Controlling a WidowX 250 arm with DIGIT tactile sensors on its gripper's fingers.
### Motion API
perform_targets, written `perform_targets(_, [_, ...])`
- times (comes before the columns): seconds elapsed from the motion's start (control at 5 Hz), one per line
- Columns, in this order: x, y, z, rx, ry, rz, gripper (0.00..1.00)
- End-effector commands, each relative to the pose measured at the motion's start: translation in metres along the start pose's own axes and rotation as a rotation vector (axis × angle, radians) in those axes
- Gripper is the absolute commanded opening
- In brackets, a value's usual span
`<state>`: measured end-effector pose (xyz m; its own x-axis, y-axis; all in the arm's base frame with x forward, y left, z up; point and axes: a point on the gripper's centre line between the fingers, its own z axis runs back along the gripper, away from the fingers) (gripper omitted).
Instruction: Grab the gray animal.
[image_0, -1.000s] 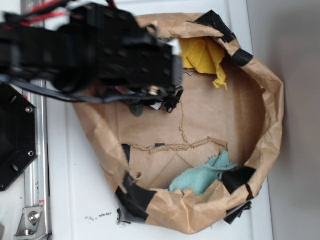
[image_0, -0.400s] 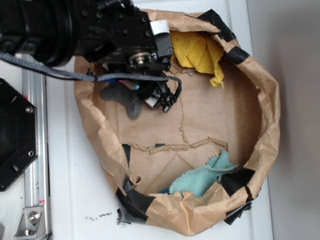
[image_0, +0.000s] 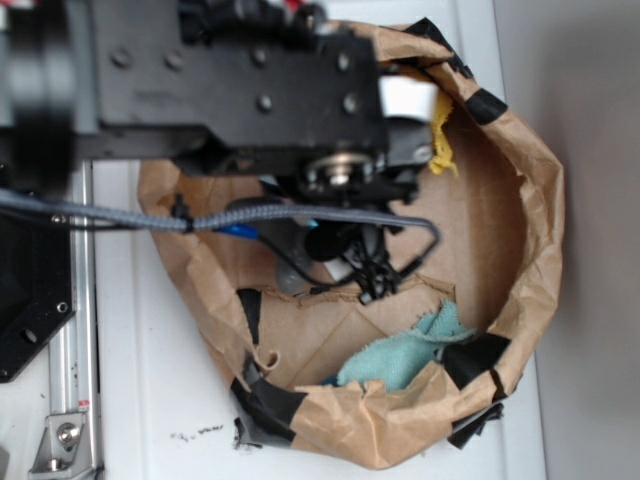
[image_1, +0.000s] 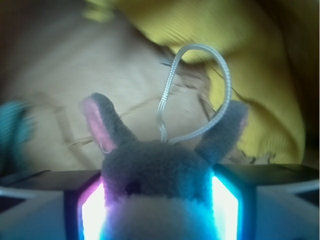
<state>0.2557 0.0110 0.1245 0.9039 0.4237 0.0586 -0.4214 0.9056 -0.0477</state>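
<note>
On the wrist view's left we see a blurred teal cloth (image_1: 12, 135); centre, the gray animal (image_1: 160, 170) sits between our jaws, which close on its head, ears and hanging loop (image_1: 195, 90) poking forward; right, the yellow cloth (image_1: 260, 85). The grip looks shallow on soft plush, so a lift could let it slip back into the paper bag (image_0: 540, 230).

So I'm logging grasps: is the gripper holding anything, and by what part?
Yes: the gripper is shut on the donkey, clamping the sides of its head, ears sticking out ahead.
</note>
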Motion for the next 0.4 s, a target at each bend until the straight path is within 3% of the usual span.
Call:
perform_targets(0.0, [0.0119, -0.0029, 0.034, -0.046, -0.131, -0.278, 0.0])
perform_targets(0.2, [0.0165, 0.003, 0.0362, -0.029, -0.155, -0.302, 0.0])
